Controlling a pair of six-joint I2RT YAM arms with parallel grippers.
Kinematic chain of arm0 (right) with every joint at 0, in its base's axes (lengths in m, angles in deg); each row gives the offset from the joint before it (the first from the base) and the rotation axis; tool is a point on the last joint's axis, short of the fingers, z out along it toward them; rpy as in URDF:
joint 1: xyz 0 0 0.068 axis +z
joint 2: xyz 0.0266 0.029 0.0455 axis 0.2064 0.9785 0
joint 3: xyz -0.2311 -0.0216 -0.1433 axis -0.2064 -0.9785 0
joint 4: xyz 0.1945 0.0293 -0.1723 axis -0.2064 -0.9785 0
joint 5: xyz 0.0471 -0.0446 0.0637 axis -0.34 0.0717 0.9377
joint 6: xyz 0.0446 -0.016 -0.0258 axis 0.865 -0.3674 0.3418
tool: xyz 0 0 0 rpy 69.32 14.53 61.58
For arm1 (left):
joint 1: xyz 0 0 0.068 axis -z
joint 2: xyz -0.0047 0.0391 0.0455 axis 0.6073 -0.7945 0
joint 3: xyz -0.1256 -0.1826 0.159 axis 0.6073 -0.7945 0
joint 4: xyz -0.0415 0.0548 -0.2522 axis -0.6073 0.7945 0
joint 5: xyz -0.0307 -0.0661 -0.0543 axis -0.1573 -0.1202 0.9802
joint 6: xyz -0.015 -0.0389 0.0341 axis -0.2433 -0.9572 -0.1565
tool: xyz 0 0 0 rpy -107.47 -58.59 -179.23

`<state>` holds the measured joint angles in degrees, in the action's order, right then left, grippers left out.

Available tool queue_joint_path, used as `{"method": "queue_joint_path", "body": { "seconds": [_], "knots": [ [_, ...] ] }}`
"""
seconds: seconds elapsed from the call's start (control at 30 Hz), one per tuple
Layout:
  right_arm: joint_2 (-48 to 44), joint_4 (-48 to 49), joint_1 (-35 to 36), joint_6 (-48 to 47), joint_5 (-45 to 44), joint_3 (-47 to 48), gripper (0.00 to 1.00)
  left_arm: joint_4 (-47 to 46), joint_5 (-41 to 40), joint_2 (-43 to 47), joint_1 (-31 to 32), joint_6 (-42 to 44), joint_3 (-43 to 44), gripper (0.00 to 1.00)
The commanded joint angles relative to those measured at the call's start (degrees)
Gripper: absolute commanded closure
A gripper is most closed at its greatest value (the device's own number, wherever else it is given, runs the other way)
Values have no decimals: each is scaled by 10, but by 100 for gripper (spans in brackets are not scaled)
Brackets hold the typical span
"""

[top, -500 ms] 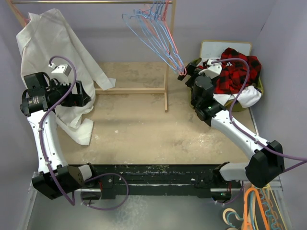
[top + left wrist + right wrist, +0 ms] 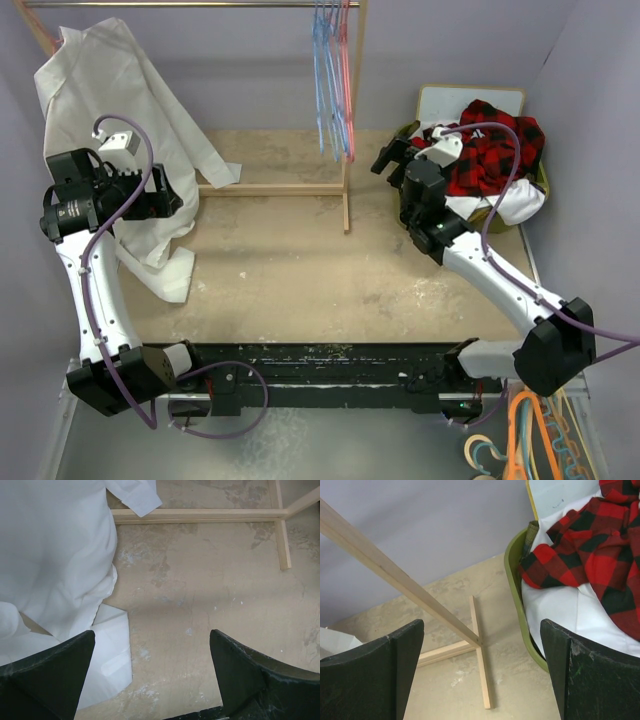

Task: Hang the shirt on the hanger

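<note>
The red-and-black plaid shirt (image 2: 497, 140) lies bunched on white clothes in a green basket (image 2: 543, 182) at the back right; it also shows in the right wrist view (image 2: 600, 540). The pink-red hanger (image 2: 347, 85) hangs straight down from the rail among light blue hangers (image 2: 323, 80). My right gripper (image 2: 392, 158) is open and empty, between the hangers and the basket, touching neither; its jaws (image 2: 482, 670) stand wide over the floor. My left gripper (image 2: 176, 200) is open and empty at the edge of the large white garment (image 2: 110, 90); its jaws (image 2: 152, 675) hold nothing.
A wooden rack has a post (image 2: 348, 190) and a base bar (image 2: 270, 188) across the back of the floor; the bar shows in the left wrist view (image 2: 200, 515). The basket rim (image 2: 517, 595) is just right of my right jaws. Orange hangers (image 2: 530, 440) lie at the near right corner.
The hangers, half a second ago pulled aslant to my right gripper's tip, now hang straight down from the rail. My right gripper stands free of them. The left arm barely moved.
</note>
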<state>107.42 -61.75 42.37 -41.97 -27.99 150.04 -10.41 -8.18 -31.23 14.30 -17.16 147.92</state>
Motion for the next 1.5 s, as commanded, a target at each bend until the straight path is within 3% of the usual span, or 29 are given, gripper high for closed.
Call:
{"method": "queue_joint_path", "body": {
  "seconds": [0.0,0.13,0.23,0.3,0.43,0.6,0.7,0.83,1.07,1.1,1.23,1.4,1.47],
  "knots": [
    [-34,-61,-5,35,-22,12,0,-4,17,4,-2,9,28,1],
    [-34,-131,-33,34,21,55,0,-5,26,7,1,33,15,1],
    [6,-275,-62,80,-23,144,0,4,42,-2,7,44,12,1],
    [34,-348,-121,113,-14,200,1,6,54,-2,11,44,10,1],
    [69,-389,-208,148,33,245,1,-4,46,-1,12,40,2,1],
    [126,-472,-224,184,-32,298,0,-6,41,3,23,42,-4,1],
    [167,-512,-240,206,-7,318,0,-5,44,4,27,49,-12,1],
    [212,-538,-243,215,25,330,0,-4,42,7,32,55,-17,1],
    [235,-536,-243,212,-24,305,1,-5,45,3,37,60,-22,1],
    [231,-520,-244,201,-15,295,6,-5,46,2,36,60,-22,1],
    [200,-441,-243,156,30,247,54,-7,49,-1,36,61,-23,1],
    [161,-374,-244,114,71,213,99,-7,50,-2,36,63,-29,1],
    [145,-372,-243,104,77,218,100,-6,52,-3,37,63,-26,1]
  ]
}}
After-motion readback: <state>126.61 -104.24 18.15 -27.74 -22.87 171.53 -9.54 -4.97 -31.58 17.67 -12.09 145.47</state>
